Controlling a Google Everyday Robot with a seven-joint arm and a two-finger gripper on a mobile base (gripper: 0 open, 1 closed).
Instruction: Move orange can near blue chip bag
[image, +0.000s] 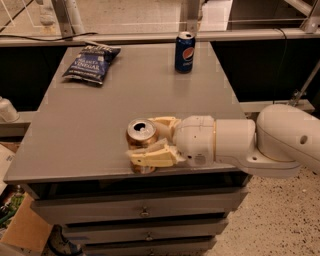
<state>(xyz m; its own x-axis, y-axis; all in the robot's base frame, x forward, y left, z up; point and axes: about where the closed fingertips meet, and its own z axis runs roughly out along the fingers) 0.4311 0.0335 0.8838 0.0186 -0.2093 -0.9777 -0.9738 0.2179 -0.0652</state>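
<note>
The orange can (140, 138) stands upright near the front edge of the grey table (100, 115), its silver top showing. My gripper (150, 140) reaches in from the right and is shut on the orange can, one cream finger in front of it and one behind. The blue chip bag (91, 63) lies flat at the far left corner of the table, well away from the can.
A blue Pepsi can (184, 52) stands upright at the far right of the table. Drawers sit under the table front. A cardboard box (20, 227) is on the floor at the lower left. A rail runs behind the table.
</note>
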